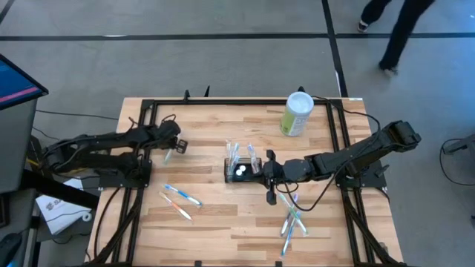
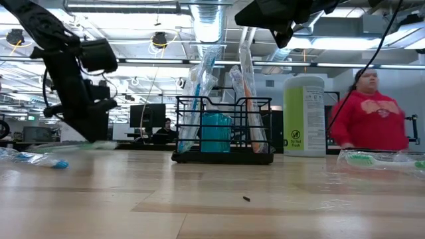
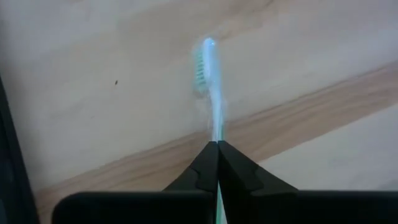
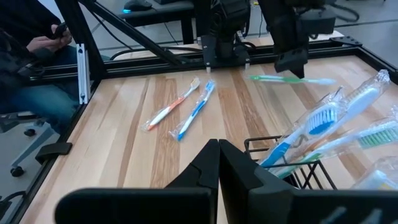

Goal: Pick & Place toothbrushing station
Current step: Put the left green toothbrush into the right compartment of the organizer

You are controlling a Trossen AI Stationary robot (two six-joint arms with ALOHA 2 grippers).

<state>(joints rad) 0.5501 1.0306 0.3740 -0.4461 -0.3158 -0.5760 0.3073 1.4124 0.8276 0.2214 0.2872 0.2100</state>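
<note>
Now a green toothbrush [image 3: 210, 87] is clamped in the shut left end effector [image 1: 169, 150], at left of centre. Right end effector [image 1: 269, 169] is closed, empty, beside the caddy [image 1: 241, 170].

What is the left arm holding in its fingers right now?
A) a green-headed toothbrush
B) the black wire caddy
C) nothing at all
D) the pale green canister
A: the left wrist view shows the left gripper shut on the handle of a green-bristled toothbrush, lifted above the wooden table.
</note>
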